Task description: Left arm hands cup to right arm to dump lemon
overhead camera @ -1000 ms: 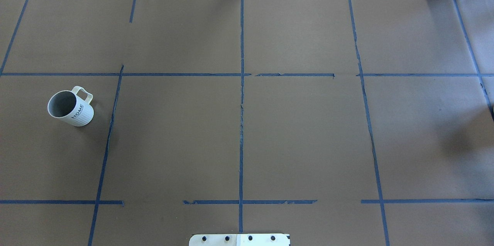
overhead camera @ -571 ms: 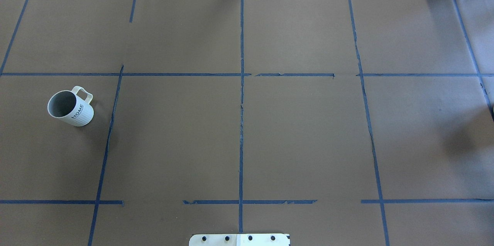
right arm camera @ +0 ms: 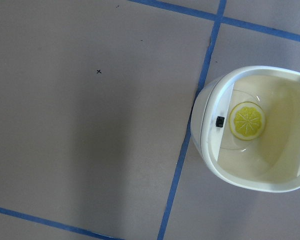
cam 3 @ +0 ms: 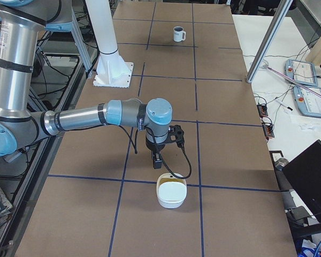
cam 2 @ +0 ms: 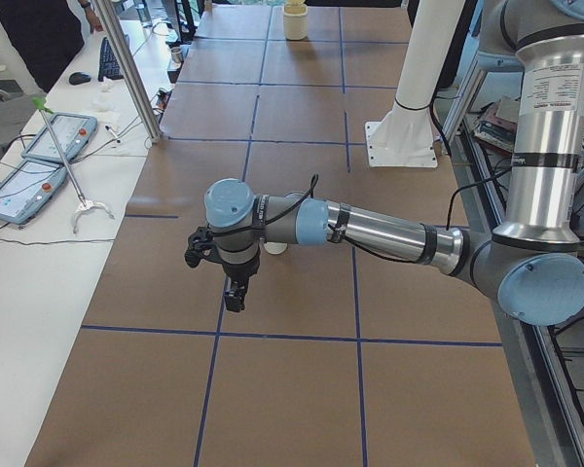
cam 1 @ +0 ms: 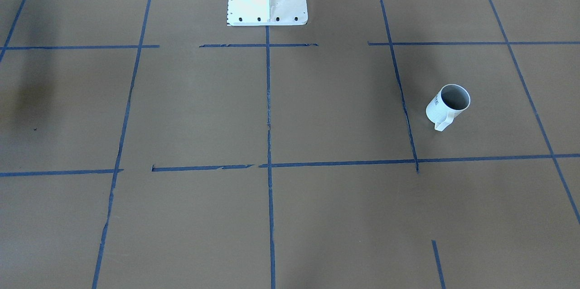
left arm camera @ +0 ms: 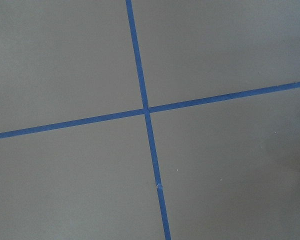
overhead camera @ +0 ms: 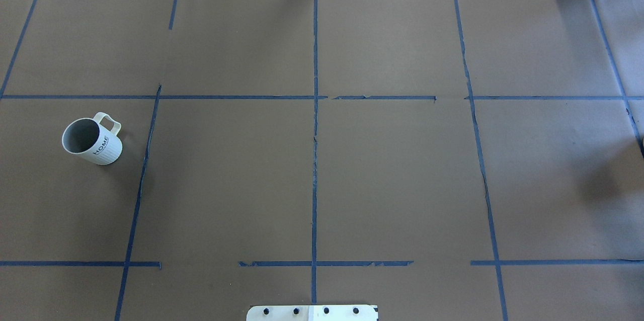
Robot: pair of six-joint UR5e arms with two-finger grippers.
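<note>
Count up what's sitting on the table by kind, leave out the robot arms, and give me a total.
cup: 1
small bin: 1
lemon slice, lying in the bin: 1
Total: 3

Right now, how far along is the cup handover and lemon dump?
Done, apparently: a lemon slice already lies in the white bin, and the cup looks empty, upright on the table on the robot's left. In hand: nothing; the left gripper and right gripper both hang clear of the cup. Left: nothing obvious, unless this cup was never lifted.
</note>
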